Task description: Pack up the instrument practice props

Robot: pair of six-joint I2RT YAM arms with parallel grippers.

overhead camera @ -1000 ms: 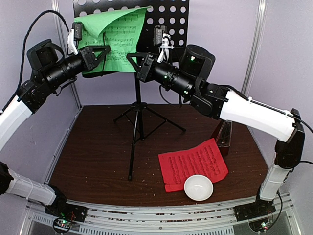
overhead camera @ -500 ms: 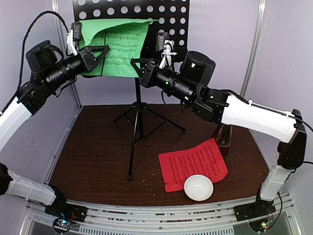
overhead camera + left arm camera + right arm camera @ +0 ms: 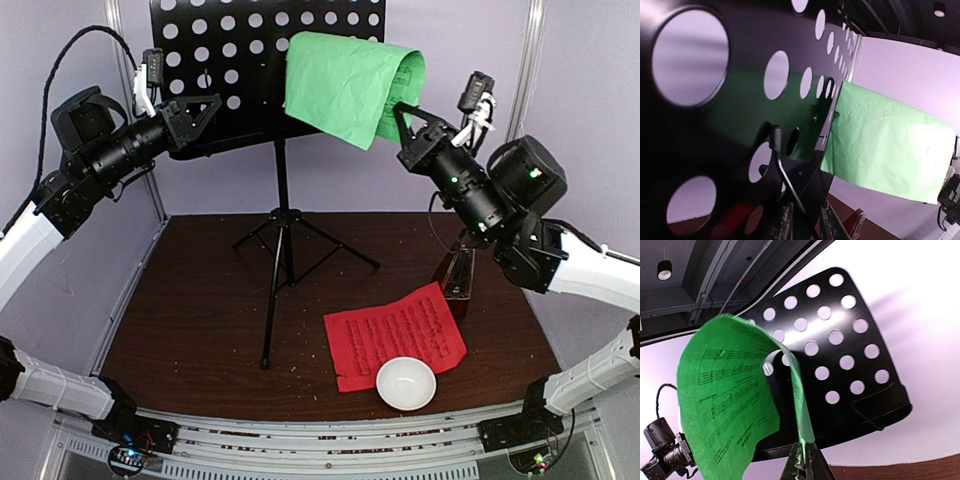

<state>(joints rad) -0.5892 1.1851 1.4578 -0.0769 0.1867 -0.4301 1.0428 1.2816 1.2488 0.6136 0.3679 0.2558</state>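
Sheet-clearing step: my right gripper (image 3: 400,112) is clenched on the edge of the crumpled green paper music sheet (image 3: 345,85), raised by the right side of the black perforated tripod music stand (image 3: 230,70); my left gripper (image 3: 208,103) straddles its thin page-holder arm, grip not discernible; next calls for lowering the sheet flat.

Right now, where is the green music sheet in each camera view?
Top external: green music sheet upper centre, in front of the stand's right side.
Left wrist: sheet in the right half.
Right wrist: sheet in the left half.
Shared landmark: black perforated stand.
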